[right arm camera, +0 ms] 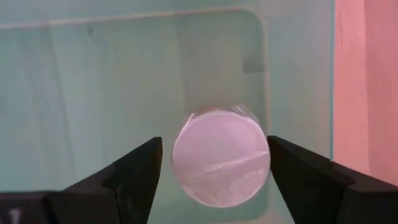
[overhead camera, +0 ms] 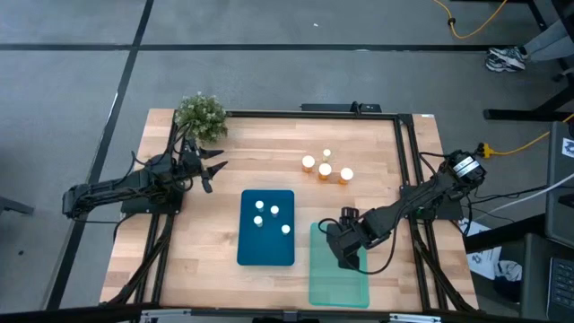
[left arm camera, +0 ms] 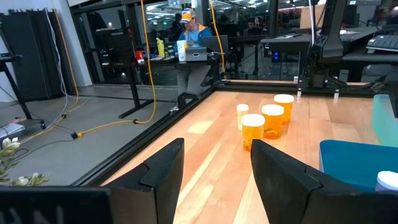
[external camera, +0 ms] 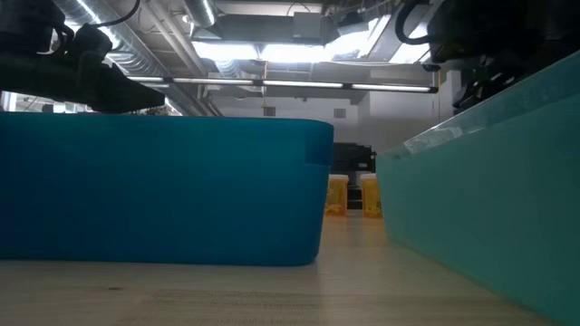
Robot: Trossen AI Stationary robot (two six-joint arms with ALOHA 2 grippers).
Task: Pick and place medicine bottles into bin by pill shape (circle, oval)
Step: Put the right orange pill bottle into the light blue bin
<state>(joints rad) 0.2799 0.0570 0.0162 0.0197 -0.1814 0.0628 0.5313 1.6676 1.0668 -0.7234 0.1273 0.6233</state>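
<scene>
Wooden table (overhead camera: pixel 269 161), unlabelled white-capped bottle (right arm camera: pixel 220 157) between right gripper (right arm camera: pixel 214 171) fingers

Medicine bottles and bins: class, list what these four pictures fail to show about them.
- Pill shapes: the high view shows only white caps on the four loose bottles and the four in the blue bin; too small.
- Blue bin contents: hidden by its wall in the low view.
- Bottle in the green bin: the right gripper straddles it in the right wrist view; the arm hides it from above.
- Labels: unreadable past the left gripper.
</scene>
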